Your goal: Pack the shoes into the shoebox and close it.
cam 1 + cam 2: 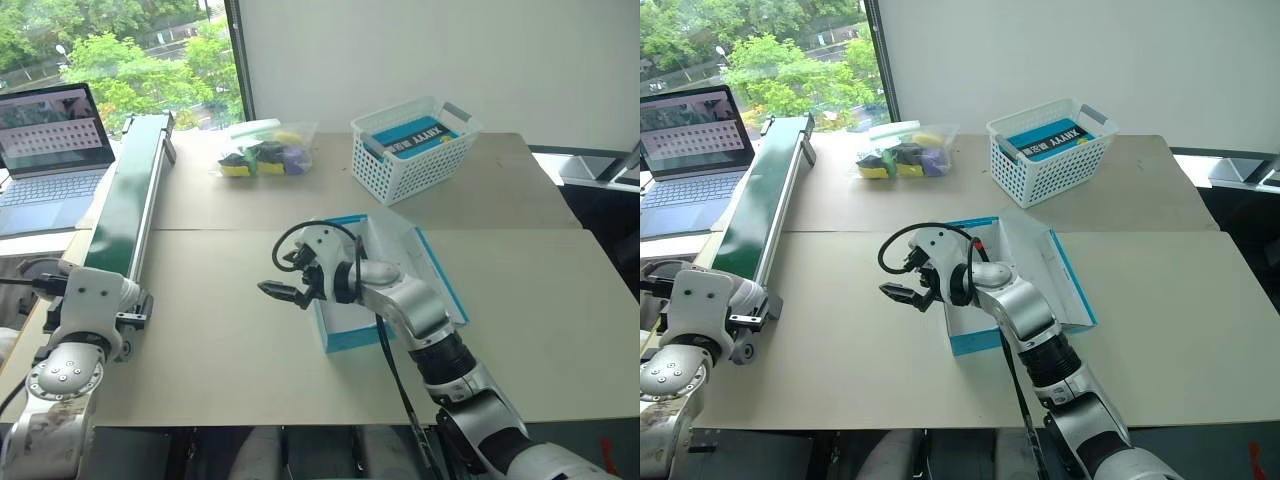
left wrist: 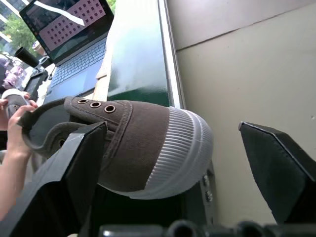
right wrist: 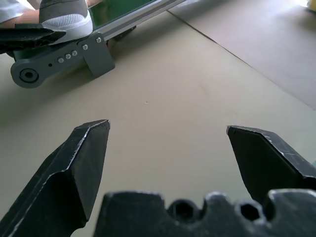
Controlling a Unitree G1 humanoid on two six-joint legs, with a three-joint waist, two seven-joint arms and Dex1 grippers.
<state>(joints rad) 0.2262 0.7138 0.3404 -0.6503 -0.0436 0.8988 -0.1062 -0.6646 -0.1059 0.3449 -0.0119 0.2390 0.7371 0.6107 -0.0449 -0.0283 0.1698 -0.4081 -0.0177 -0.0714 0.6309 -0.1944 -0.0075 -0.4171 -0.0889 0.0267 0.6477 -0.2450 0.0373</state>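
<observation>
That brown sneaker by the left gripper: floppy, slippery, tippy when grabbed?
The sneaker is probably soft up top: its canvas collar sags open. The ribbed rubber toe cap should grip fairly well. It looks light, and a person's hand holds its heel, so it may shift.

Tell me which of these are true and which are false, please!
1. The shoebox is closed. False: its lid stands open.
2. A brown shoe sits at the end of the green conveyor. True.
3. The right gripper is holding a shoe. False: its jaws are open and empty, above the table.
4. A white basket holds a blue packet. True.
5. The laptop is shut. False: its screen is up and lit.
6. The left gripper has its jaws open around the shoe's toe. True.
</observation>
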